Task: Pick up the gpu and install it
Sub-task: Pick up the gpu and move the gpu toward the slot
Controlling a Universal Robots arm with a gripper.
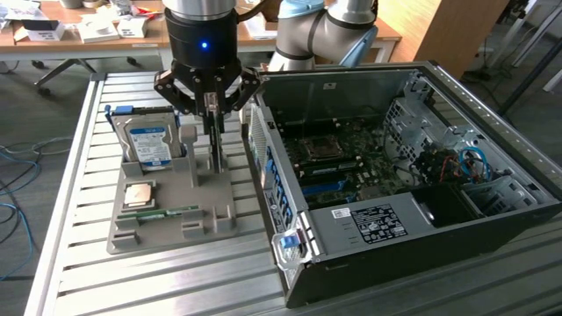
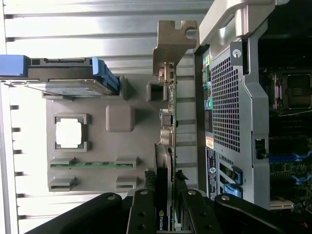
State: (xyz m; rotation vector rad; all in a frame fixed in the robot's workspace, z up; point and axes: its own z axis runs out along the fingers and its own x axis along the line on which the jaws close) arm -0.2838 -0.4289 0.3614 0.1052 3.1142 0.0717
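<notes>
The gpu [image 1: 214, 148] stands on edge, upright, over the grey holder tray [image 1: 180, 191], its lower edge at the tray. My gripper [image 1: 213, 122] comes straight down on its top edge and is shut on it, one finger on each face. In the wrist view the gpu [image 2: 168, 122] shows edge-on, its metal end bracket [image 2: 173, 44] at the far end, with my black fingers [image 2: 144, 209] flanking the gpu near its NVIDIA-marked part. The open computer case [image 1: 491, 178] lies beside the tray, its motherboard [image 1: 343, 164] exposed.
The tray also holds a blue-labelled hard drive [image 1: 149, 141] standing upright, a processor chip [image 1: 141, 194] and a green memory stick [image 1: 158, 212]. The case's perforated rear panel [image 2: 226, 107] sits close beside the gpu. All rests on a slatted metal table [image 1: 97, 283]. Desks stand behind.
</notes>
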